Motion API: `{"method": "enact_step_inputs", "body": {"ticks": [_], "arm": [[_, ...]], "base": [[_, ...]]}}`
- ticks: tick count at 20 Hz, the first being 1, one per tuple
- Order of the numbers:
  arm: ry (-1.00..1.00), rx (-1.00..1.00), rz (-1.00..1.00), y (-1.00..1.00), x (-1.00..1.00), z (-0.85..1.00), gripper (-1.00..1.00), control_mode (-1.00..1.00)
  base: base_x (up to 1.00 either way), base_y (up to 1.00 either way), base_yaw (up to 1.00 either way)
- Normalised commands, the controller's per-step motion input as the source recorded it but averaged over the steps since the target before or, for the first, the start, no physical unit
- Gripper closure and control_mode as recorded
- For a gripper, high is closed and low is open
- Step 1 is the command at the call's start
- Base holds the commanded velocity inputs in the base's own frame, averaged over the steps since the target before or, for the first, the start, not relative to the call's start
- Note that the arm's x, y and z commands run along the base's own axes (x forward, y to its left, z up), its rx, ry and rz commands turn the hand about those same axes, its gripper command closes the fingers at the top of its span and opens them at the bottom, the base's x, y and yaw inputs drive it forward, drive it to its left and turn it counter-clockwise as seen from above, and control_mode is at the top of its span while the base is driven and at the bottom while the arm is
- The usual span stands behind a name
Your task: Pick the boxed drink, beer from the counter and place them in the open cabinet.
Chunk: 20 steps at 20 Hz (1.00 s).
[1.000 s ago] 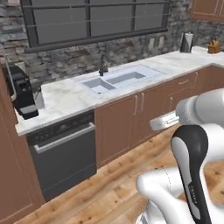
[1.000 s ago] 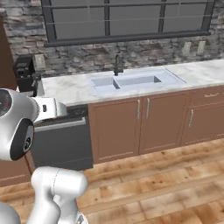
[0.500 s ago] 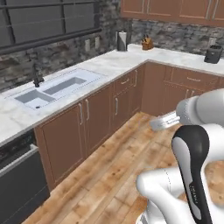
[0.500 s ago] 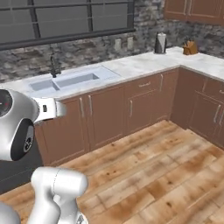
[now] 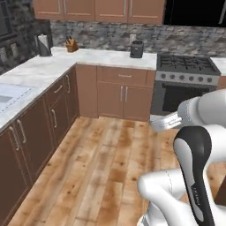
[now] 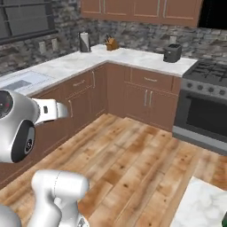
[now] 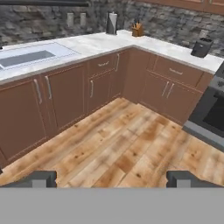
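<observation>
While the gripper points out over the wooden floor, its two fingers stand wide apart, released, with nothing between them but bare planks. Ahead of the fingers and above them in the hand view runs one L-shaped marbled worktop on brown base cabinets. Beyond the finger at the left of the hand view lies one sink set into that worktop. Straight ahead of the gap between the fingers, at the far corner, stand one paper towel roll and one knife block, just beside each other, with two pale wall outlets to their left. Beyond the other finger sits one dark toaster, and next to it one stove at the picture's edge.

In the right base view, one corner of the counter shows at the lower right, well apart from the gripper, which reaches out at the left. A dark green sliver touches that picture's bottom corner on the slab; too little of it shows to tell what it is.
</observation>
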Motion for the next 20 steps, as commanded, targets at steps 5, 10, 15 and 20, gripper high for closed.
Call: {"method": "enact_step_inputs", "body": {"ticks": [5,10,15,20], "arm": [[0.00,0.00,0.00,0.00,0.00,0.00,-1.00,1.00],[0.00,0.00,0.00,0.00,0.00,0.00,-1.00,1.00],[0.00,0.00,0.00,0.00,0.00,0.00,-1.00,1.00],[0.00,0.00,0.00,0.00,0.00,0.00,-1.00,1.00]], "base": [[0.00,-0.45,-0.65],[0.00,-0.43,-0.62],[-0.02,-0.51,-0.61],[0.00,-0.53,-0.58]]}}
